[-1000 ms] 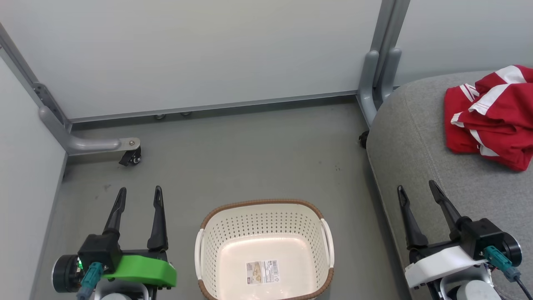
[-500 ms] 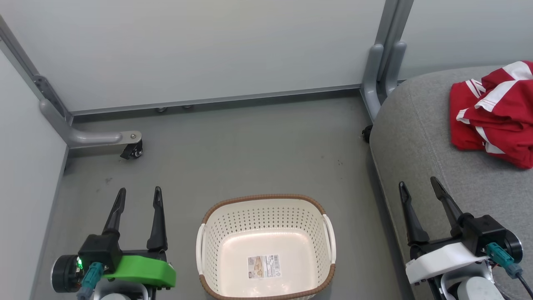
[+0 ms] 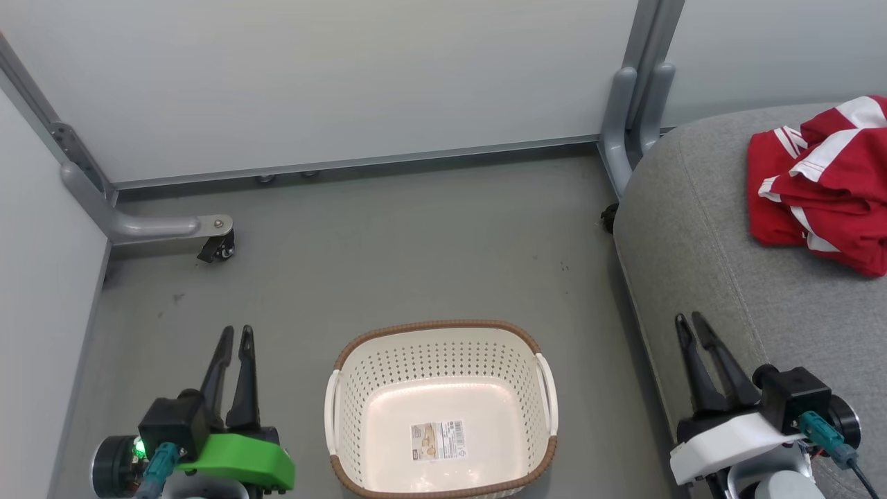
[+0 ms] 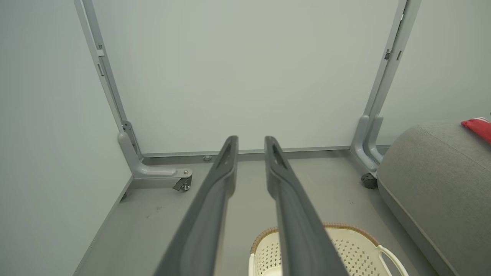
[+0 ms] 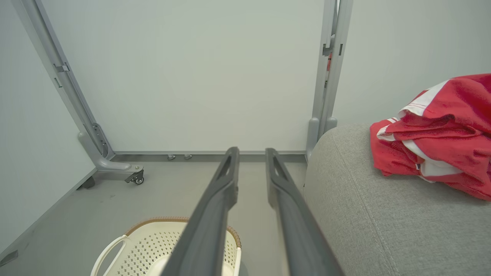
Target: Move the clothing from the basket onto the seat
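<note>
The cream basket (image 3: 436, 326) with a brown rim stands on the grey floor, holding nothing but the label sticker (image 3: 438, 441) on its floor. A heap of red clothing (image 3: 824, 187) with white stripe trim lies on the grey seat (image 3: 721, 249) at the right; no lettering shows on it. My left gripper (image 3: 235, 333) hovers left of the basket, its fingers drawn close with nothing between them. My right gripper (image 3: 689, 320) sits over the seat's left edge, likewise narrowed on nothing. The left wrist view shows my left gripper (image 4: 251, 143) left of the basket (image 4: 333, 226), and the right wrist view my right gripper (image 5: 251, 153) beside the clothing (image 5: 441, 130).
Pale partition panels close off the back and left, standing on grey metal feet with castors (image 3: 220, 251). A grey post (image 3: 627, 118) rises at the seat's back left corner. Open floor lies between the basket and the back panel.
The fingers of both grippers have drawn together from a wide spread to a narrow gap. Both grippers sit slightly lower in the head view. The camera shifted a little.
</note>
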Controlling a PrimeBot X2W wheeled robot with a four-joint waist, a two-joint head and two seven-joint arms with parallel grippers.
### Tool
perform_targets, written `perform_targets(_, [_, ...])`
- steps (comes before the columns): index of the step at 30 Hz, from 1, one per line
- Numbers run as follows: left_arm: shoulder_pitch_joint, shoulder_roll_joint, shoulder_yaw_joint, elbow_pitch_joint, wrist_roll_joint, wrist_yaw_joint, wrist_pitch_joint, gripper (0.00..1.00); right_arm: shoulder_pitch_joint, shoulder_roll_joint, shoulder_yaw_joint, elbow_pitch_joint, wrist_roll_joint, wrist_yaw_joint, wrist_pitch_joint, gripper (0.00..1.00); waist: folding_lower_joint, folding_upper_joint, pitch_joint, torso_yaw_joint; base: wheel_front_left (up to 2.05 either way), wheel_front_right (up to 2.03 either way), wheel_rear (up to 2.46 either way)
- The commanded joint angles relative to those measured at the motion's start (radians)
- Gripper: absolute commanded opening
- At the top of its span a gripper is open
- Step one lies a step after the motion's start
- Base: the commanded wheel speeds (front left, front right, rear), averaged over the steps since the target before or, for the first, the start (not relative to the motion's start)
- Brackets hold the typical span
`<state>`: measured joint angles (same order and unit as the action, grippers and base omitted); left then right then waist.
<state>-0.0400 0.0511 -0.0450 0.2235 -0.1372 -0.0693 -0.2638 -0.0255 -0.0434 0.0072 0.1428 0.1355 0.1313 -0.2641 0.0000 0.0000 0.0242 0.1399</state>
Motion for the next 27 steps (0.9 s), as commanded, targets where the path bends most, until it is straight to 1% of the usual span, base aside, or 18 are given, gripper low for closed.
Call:
perform_targets(1, [0.001, 0.0, 0.001, 0.008, -0.002, 0.0, 0.001, 0.0, 0.003, 0.001, 0.0, 0.007, 0.002, 0.0, 0.001, 0.0, 0.0, 0.0, 0.0, 0.0, 0.0, 0.0, 0.0])
perform_targets(13, [-0.013, 0.0, 0.029, 0.012, -0.236, -0.01, 0.063, 0.0, -0.012, -0.001, -0.02, 0.022, 0.237, 0.0, 0.062, 0.0, 0.0, 0.0, -0.002, -0.013, 0.0, 0.0, 0.0])
perform_targets(27, [-0.025, 0.0, 0.053, 0.011, -0.472, -0.02, 0.122, 0.0, -0.027, -0.002, -0.039, 0.036, 0.472, 0.0, 0.122, 0.0, 0.0, 0.0, -0.004, -0.029, 0.0, 0.0, 0.0])
